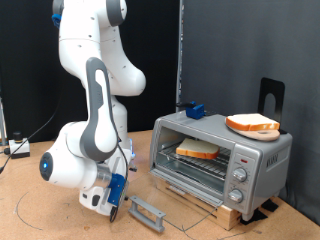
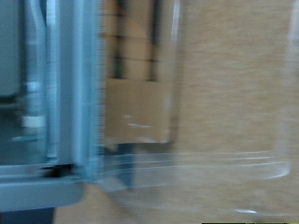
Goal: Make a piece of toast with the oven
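On the exterior view, arm: the white arm bends down low at the exterior view's left, and its hand is close to the tabletop.
Hand state: I cannot tell if the fingers are apart or closed; nothing is seen between them.
Oven: the silver oven stands at the exterior view's right on a wooden board, with its door dropped open; the grey handle end lies just beside the hand.
Piece of toast: one slice lies inside the oven on the rack.
Second slice: another slice rests on a pale pink-beige plate on top of the oven.
Wrist view, picture: it is much blurred.
Wrist view, door: a grey metal edge and clear glass show over brown wood; the fingers are not clear.
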